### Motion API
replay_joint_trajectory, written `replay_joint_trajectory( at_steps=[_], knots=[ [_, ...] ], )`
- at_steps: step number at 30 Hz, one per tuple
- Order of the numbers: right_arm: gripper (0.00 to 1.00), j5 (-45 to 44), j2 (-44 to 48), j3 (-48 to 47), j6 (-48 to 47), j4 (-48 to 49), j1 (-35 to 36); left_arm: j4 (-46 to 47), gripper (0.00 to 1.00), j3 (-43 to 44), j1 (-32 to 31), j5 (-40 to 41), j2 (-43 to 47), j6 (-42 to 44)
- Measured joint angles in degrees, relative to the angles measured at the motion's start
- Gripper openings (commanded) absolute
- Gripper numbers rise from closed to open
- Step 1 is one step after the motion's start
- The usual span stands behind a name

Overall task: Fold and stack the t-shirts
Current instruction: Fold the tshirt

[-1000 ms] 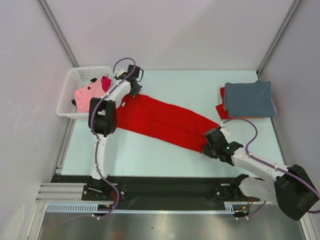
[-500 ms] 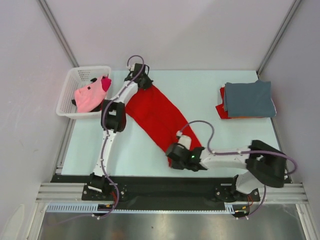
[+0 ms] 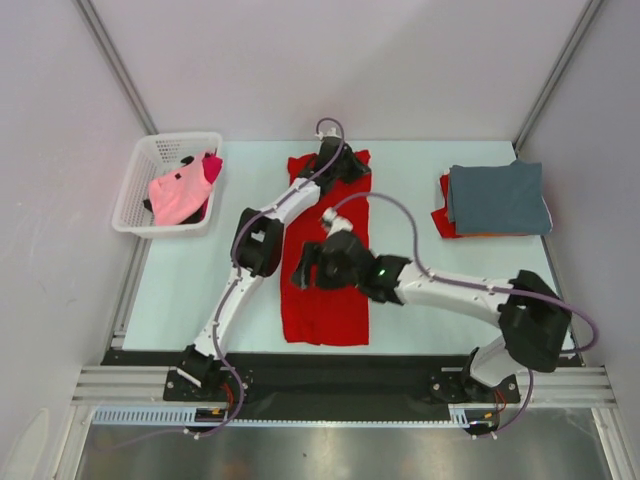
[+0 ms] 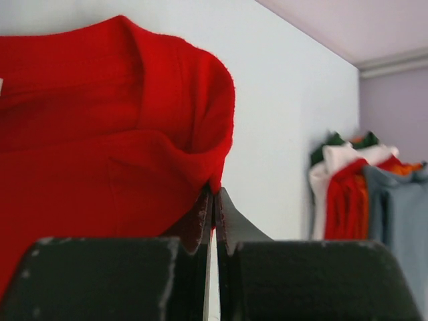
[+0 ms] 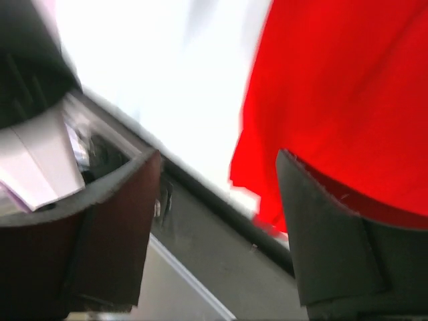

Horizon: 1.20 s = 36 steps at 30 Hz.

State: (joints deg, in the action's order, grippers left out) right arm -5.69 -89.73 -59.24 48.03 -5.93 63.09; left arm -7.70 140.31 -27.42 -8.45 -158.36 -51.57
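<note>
We are pinching the far edge of the red t-shirt (image 4: 100, 127) in our left gripper (image 4: 214, 207), its jaws pressed together on a fold of cloth right at the tips. Our right gripper (image 5: 215, 231) is hanging spread wide, with nothing between its fingers (image 5: 114, 221). Red cloth is showing just past the right-hand one, but that view is blurring, so we cannot tell whether it is touching.

A second ago we were stretching this shirt slantwise between both grippers, the left one beside the basket and the right one far out toward the folded stack. Now the red t-shirt (image 3: 325, 315) is lying as one long strip. It is running from the left gripper (image 3: 335, 160) back toward our bases and passing under the right gripper (image 3: 303, 270). We are judging that the right side has let its end go. If so, the laying-out is nearly done and the next fold, end to end, is coming up.

Around us the pale table (image 3: 200, 290) is lying flat. Well off to the left of the left gripper, the white basket (image 3: 140, 165) is holding a pink t-shirt (image 3: 178, 192). Well off to its right, the folded stack (image 3: 497, 198) is sitting with a grey-blue shirt on top. Plain pale walls (image 3: 350, 60) are closing in on three sides.
</note>
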Motion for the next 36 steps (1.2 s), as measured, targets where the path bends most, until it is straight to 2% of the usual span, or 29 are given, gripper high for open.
replay_joint_trajectory(
  at_steps=[3, 4, 5, 8, 11, 14, 18, 21, 26, 30, 33, 36],
  knots=[
    [0.71, 1.64, 4.28, 0.46, -2.54, -0.13, -9.07, 2.89, 0.16, -0.52, -1.64, -0.33, 0.00, -0.50],
    [0.71, 1.92, 5.88, 1.01, -3.34, -0.07, -13.05, 3.39, 0.23, -0.81, -1.77, -0.26, 0.00, -0.50],
    [0.71, 2.64, 7.26, 1.68, -4.15, 0.09, -17.00, 3.93, 0.36, -1.07, -1.75, -0.11, 0.00, -0.39],
    [0.72, 4.70, 9.42, 3.72, -5.88, 1.01, -27.26, 5.92, 0.63, -2.03, -0.90, 0.74, 0.00, -0.11],
    [0.69, 8.46, 7.69, 4.55, -7.63, 1.81, -37.38, 7.32, 0.75, -2.32, 0.46, 0.83, 0.00, 0.74],
    [0.65, 12.09, 2.67, 4.04, -8.94, 3.69, -44.63, 8.39, 0.77, -2.78, 1.66, 0.81, 0.59, 2.73],
    [0.65, 15.89, -8.04, -0.39, -10.16, 4.85, -49.16, 10.05, 0.78, -7.80, 3.19, 0.02, 5.14, 5.29],
    [0.64, 18.23, -16.17, -7.06, -10.40, 5.14, -50.10, 12.41, 0.81, -17.35, 4.31, -2.80, 13.18, 6.56],
    [0.59, 22.18, -29.09, -21.44, -9.62, 6.95, -51.41, 17.33, 0.81, -40.50, 5.42, -7.34, 33.38, 10.36],
    [0.56, 24.28, -38.51, -32.59, -8.48, 7.76, -52.63, 17.62, 0.76, -56.57, 5.09, -8.76, 49.83, 12.87],
    [0.50, 24.70, -43.85, -38.42, -7.45, 7.30, -53.07, 17.68, 0.74, -67.60, 3.17, -7.56, 59.84, 14.56],
    [0.47, 25.90, -49.40, -44.35, -5.75, 7.32, -53.44, 17.20, 0.72, -77.05, -1.20, -4.98, 65.72, 15.23]
  ],
)
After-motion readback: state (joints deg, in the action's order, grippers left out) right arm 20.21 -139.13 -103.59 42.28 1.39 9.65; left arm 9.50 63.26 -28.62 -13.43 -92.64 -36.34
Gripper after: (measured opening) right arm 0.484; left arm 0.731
